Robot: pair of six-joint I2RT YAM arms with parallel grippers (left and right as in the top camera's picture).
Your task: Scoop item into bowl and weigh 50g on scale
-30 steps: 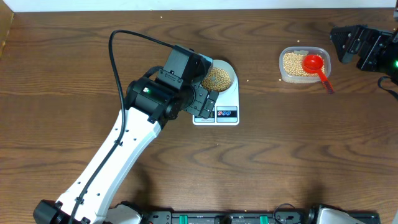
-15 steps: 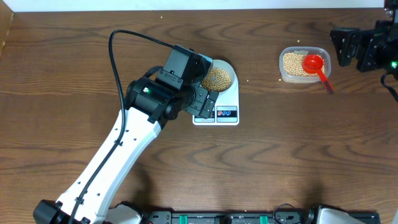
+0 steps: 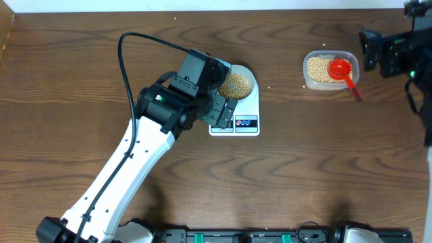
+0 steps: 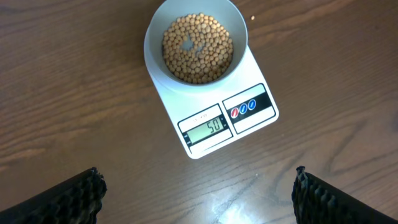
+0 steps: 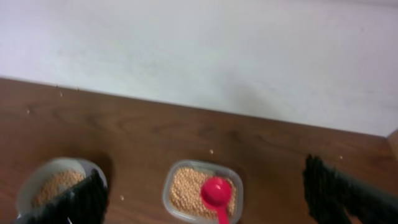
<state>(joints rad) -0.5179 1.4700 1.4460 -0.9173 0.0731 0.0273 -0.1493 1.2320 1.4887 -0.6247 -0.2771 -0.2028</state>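
dark wood-grain table (image 3: 324,155), flat rectangular scale (image 4: 171,109), round bowl (image 4: 239,25) of beans (image 4: 198,50).

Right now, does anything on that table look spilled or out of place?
Only slightly: a stray bean lies on the table just beside the bowl, off the scale. Otherwise things look tidy; the red scoop rests in the clear tub.

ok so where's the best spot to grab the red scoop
The red scoop's thin handle, where it pokes out past the clear tub's rim. Come from above, fingers across the handle. Its cup sits in the beans and looks too wide to pinch.
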